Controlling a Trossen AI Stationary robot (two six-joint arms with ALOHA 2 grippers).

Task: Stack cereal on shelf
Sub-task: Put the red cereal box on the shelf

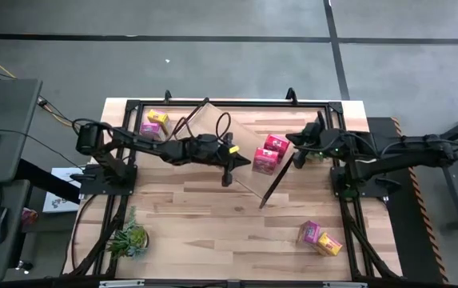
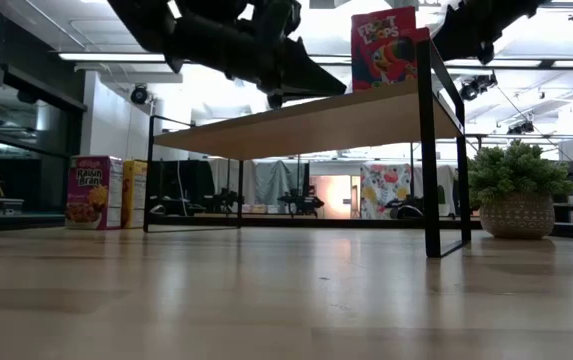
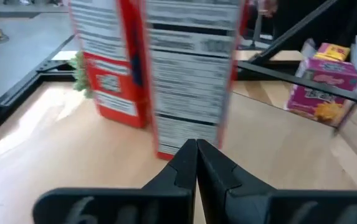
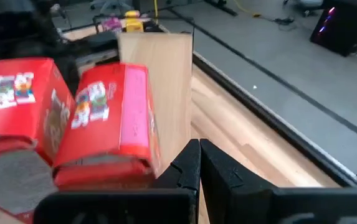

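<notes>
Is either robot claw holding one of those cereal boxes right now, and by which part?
Nothing is held. The left claw is shut and empty to the left of the two red cereal boxes on the shelf; the right claw is shut and empty beside them.

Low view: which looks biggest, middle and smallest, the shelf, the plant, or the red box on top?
1. Shelf, biggest by far.
2. Plant and red box look about alike, and they sit at different distances from the camera, so I won't rank them.

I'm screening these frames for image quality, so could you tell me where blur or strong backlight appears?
Left wrist view: the red cereal boxes are smeared with blur. Low view: bright ceiling lights backlight the scene, leaving the arms above the shelf as dark silhouettes. High view: evenly lit, sharp.
</notes>
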